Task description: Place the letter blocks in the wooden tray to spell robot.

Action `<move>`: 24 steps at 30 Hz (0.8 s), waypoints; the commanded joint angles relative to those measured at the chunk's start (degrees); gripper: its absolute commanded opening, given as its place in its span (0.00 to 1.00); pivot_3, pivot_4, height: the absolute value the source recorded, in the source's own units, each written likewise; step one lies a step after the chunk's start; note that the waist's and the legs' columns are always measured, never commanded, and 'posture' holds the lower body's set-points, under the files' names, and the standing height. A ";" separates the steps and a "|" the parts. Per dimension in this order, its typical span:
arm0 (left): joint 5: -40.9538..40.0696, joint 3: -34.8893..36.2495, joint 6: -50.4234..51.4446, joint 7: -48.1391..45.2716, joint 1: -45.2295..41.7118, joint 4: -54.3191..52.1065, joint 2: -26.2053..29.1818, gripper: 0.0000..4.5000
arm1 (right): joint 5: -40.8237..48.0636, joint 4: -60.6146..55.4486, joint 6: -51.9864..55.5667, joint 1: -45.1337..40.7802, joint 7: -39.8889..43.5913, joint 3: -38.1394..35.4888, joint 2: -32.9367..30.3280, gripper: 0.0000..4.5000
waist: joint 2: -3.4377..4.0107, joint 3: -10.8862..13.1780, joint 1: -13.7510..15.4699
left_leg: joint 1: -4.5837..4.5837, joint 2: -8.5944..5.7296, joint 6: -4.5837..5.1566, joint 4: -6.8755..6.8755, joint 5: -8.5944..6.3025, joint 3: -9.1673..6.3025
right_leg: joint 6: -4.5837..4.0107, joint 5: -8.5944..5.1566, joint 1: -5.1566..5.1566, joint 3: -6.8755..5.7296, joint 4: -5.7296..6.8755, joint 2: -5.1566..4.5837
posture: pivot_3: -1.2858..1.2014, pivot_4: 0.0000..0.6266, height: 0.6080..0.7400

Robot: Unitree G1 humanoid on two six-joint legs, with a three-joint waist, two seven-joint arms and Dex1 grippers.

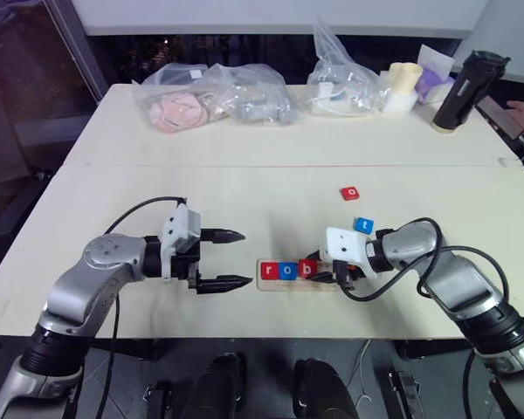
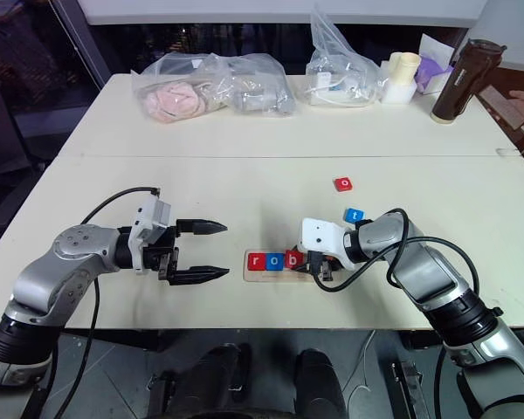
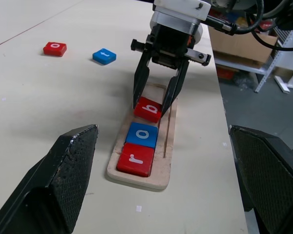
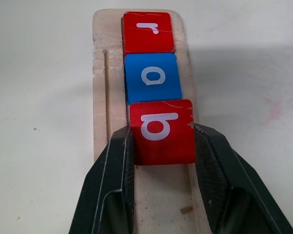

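Right claw (image 4: 161,141) pinching the red b block (image 4: 162,131) over the wooden tray (image 4: 100,97), grip plainest from its wrist.

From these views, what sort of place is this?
Probably a lab or workshop: a pale cream worktable, clear plastic bags of parts along its far edge, and cardboard boxes on metal shelving beside it.

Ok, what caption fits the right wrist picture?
Right gripper sets the red b block after r and o in the wooden tray.
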 commanded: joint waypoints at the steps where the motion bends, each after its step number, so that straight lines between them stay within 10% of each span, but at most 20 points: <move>1: -0.76 0.56 -0.06 0.31 -0.37 -1.69 0.05 1.00 | 0.18 -0.97 -0.37 -1.02 0.60 -0.36 0.30 0.25 | 0.00 0.00 -0.02 | 0.00 0.00 0.00 0.00 0.00 0.00 | 0.00 0.00 0.00 0.00 0.00 0.00 | 0.52 0.24 0.98; 7: -0.93 1.00 -0.05 0.56 -0.11 -1.67 0.16 1.00 | 0.11 -1.65 -0.16 -0.64 1.07 -0.14 0.28 0.25 | 0.00 0.00 -0.02 | 0.00 0.00 0.00 0.00 0.00 0.00 | 0.00 0.00 0.00 0.00 0.00 0.00 | 0.52 0.24 0.98; 14: -0.90 0.96 -0.10 0.89 -0.39 -1.37 0.07 1.00 | -0.30 -1.29 -0.26 -1.18 1.13 0.20 0.69 1.00 | 0.00 0.00 -0.02 | 0.00 0.00 0.00 0.00 0.00 0.00 | 0.00 0.00 0.00 0.00 0.00 0.00 | 0.52 0.24 0.98; 24: -0.86 0.65 -0.16 1.07 -0.50 -1.26 -0.25 1.00 | 0.56 -0.15 0.23 -4.93 -2.58 -6.07 0.10 1.00 | 0.00 0.00 -0.02 | 0.00 0.00 0.00 0.00 0.00 0.00 | 0.00 0.00 0.00 0.00 0.00 0.00 | 0.52 0.24 0.98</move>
